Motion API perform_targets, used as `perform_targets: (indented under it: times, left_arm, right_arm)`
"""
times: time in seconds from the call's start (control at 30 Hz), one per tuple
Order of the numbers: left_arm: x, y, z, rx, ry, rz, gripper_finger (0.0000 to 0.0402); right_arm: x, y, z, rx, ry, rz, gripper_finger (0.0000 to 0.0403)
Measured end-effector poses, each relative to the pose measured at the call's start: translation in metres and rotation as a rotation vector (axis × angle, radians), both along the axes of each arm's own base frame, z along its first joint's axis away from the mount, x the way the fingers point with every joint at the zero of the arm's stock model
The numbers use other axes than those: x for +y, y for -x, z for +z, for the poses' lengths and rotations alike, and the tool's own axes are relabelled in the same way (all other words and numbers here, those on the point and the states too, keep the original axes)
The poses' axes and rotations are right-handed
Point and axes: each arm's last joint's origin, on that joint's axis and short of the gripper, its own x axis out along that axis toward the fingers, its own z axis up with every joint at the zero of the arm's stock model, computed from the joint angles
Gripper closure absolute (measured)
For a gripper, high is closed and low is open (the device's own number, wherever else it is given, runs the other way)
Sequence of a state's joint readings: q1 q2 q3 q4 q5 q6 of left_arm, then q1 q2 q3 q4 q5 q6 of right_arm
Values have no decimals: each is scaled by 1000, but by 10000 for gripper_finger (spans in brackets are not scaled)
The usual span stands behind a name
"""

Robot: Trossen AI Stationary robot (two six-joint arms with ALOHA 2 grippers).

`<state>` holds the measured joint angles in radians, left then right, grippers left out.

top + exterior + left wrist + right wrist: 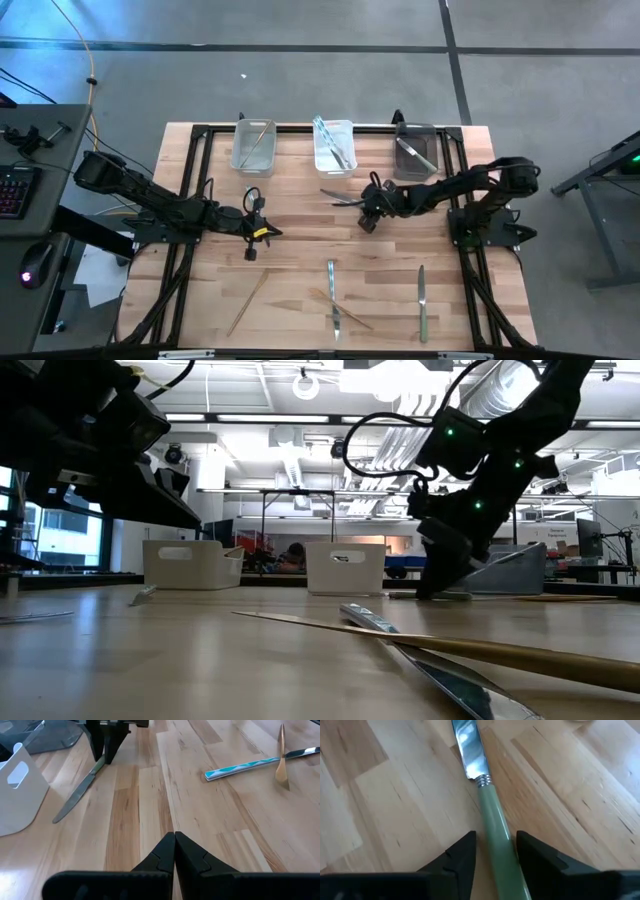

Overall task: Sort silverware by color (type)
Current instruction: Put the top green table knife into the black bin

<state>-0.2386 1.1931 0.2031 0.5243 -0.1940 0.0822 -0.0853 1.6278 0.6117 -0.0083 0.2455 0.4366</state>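
Midway through the sort, I have the right claw (495, 852) set down over a green-handled knife (492, 820) lying flat on the counter (300, 215) just before the bins, its fingers apart on either side of the handle, not yet pinching. Some pieces already sit in the left bin (253, 146), middle bin (333, 146) and dark right bin (415, 152). By my count four or so wait along the near edge, including a gold piece (247, 302) and a pale knife (421, 300). My left claw (268, 231) rests shut, empty, at mid-counter.
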Motion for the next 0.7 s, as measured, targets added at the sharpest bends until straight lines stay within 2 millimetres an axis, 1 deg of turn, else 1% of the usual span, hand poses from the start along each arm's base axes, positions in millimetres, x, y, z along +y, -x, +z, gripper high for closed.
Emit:
perform_targets:
  times: [0.07, 0.23, 0.33, 0.47, 0.6, 0.7]
  left_arm:
    - [0, 0, 0, 0, 0, 0, 401]
    - [0, 0, 0, 1, 1, 0, 401]
    - [0, 0, 0, 1, 0, 0, 401]
    - [0, 0, 0, 2, 1, 0, 401]
    - [0, 0, 0, 3, 1, 0, 401]
    - [0, 0, 0, 3, 1, 0, 401]
  right_arm:
    - [0, 0, 0, 3, 0, 0, 295]
    - [0, 1, -1, 18, -5, 2, 363]
    - [0, 2, -1, 23, -3, 11, 388]
    - [0, 2, 4, 2, -7, 13, 388]
    - [2, 7, 14, -23, -36, 23, 381]
    - [3, 10, 24, -50, -49, 34, 389]
